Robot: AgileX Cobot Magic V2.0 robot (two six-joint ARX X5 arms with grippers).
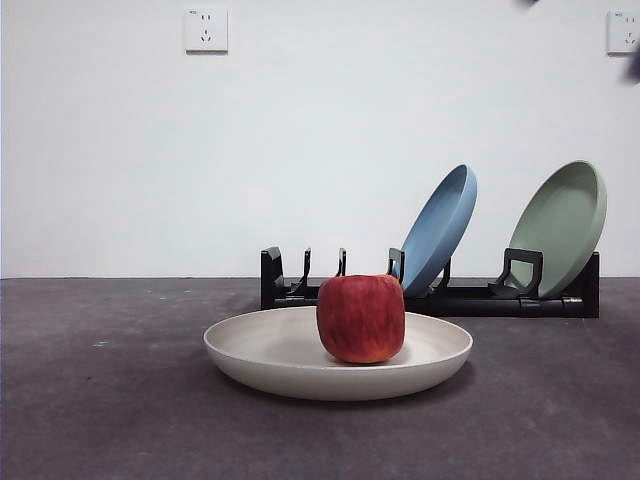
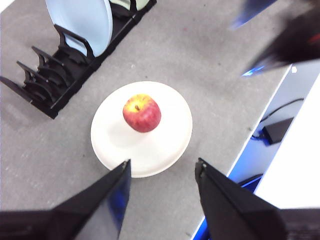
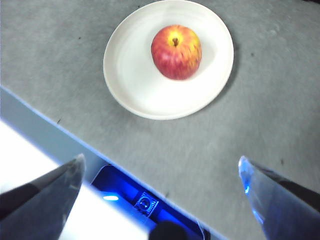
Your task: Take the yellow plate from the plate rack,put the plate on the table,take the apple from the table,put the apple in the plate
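On the wall behind the table (image 1: 100, 400), at the far left, I see a white socket (image 1: 206, 29); a second socket (image 1: 623, 32) sits at the far right. Toward the middle of the table lies the yellow plate (image 1: 260, 350), flat on the grey surface, with the apple (image 1: 361, 318) standing upright in it, stem up, a little off the plate's centre. Just behind the plate stands the plate rack (image 1: 290, 290); its left slots are bare prongs, then the blue plate (image 1: 440, 228) leans in one slot, and the sage-green plate (image 1: 565, 225) leans in the slot at the right end. Nothing lies between me and the apple. My left gripper (image 2: 162, 170) hangs high above the table near the plate's rim, jaws spread apart and gripping nothing. My right gripper (image 3: 160, 167) hovers over the table's edge, well clear of the plate, jaws spread wide and empty too.
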